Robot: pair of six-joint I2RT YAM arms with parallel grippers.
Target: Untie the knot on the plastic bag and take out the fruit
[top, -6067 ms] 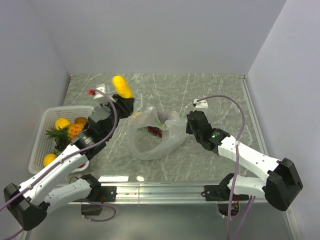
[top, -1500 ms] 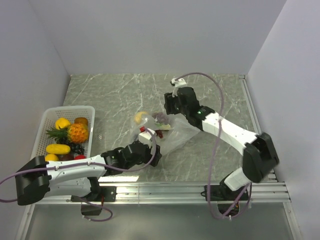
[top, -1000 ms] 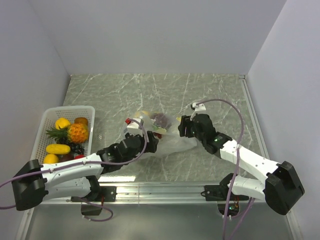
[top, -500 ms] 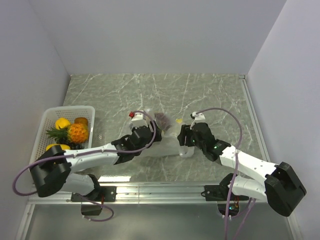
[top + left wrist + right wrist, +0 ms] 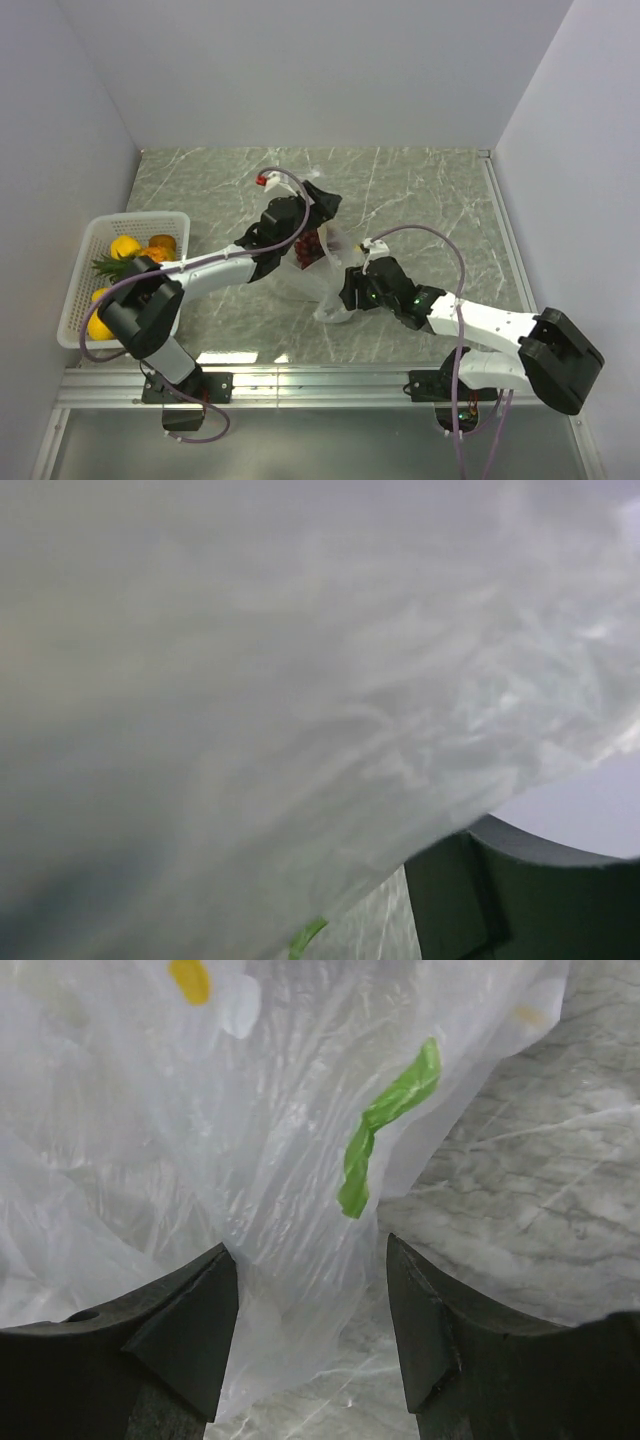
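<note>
The clear plastic bag point(image 5: 325, 280) lies crumpled at mid-table, stretched from my left gripper point(image 5: 320, 200) down to my right gripper point(image 5: 347, 290). A dark red bunch of fruit point(image 5: 308, 250) shows through the film. The knot is not visible. In the left wrist view the bag point(image 5: 280, 680) blankets nearly everything; only one finger point(image 5: 520, 900) shows, so its grip is unclear. My right gripper point(image 5: 308, 1260) stands open, jaws on either side of a loose fold of the bag point(image 5: 290, 1160) that carries a green strip point(image 5: 385, 1125). More fruit point(image 5: 125, 246) lies in the basket.
The white basket point(image 5: 72, 320) stands at the table's left edge, holding yellow and orange fruit and a pineapple's green leaves point(image 5: 112, 265). Grey walls close in the table on three sides. The metal rail point(image 5: 320, 380) runs along the near edge.
My left gripper has swung from the bag's near side up to its far top end, drawing the bag out. My right gripper slid left and nearer, now open at the bag's lower end.
</note>
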